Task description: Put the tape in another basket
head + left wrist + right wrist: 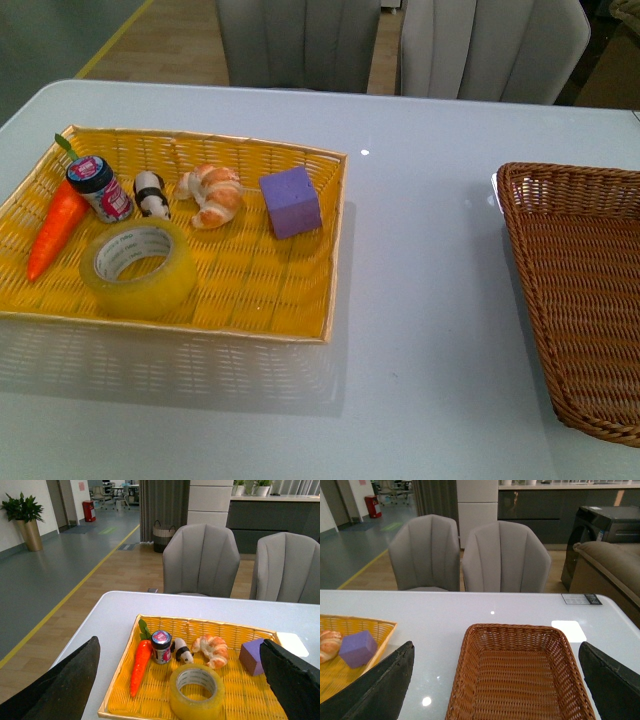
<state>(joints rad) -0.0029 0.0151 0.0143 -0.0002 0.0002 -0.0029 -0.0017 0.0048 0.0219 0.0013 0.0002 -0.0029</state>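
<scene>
- The tape [160, 280] lies flat, hole upward, in the near-left part of the yellow tray [270, 285]. It sits just beside the carrot [55, 228] and in front of the small jar [100, 188]. Nothing rests on it, so I'd say it is free to be taken from above.
- The basket [590, 290] stands well apart to the right on the table [430, 250], and nothing shows inside it.
- The left gripper [179, 643] hangs back from the tray, jaws spread wide and holding nothing. It seems posted for the pickup.
- The right gripper [496, 646] faces the basket, equally wide and bare.
- The tape is a broad, glossy roll, translucent yellow, with a white printed core. Its colour nearly blends into the tray.
</scene>
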